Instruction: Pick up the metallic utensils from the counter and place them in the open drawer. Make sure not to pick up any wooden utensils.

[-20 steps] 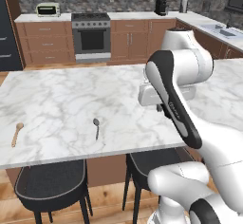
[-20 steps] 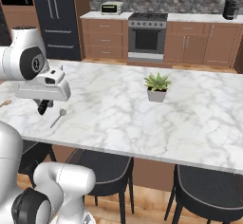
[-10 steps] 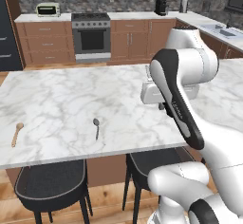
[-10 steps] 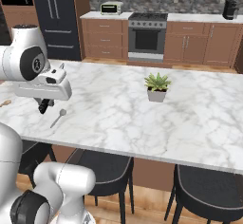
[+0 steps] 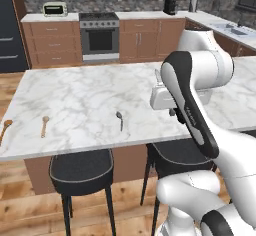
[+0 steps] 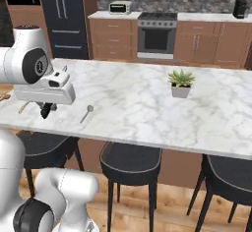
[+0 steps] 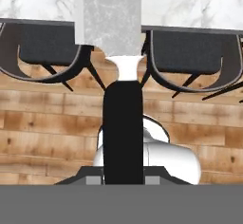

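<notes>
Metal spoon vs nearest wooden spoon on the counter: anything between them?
Nothing. In the left base view, bare marble counter separates the metal spoon from the wooden spoon.

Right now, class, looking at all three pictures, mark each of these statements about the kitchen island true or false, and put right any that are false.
1. The claw grips a knife by its black handle. True.
2. The grey spoon lies on the counter. True.
3. A potted plant stands on the counter. True.
4. The grey spoon rests inside the plant pot. False: it lies flat on the marble, well away from the plant.
5. Three wooden spoons lie near the counter's end. False: two do, one beside the other.
6. The stools stand on top of the counter. False: they stand on the floor under its edge.
</notes>
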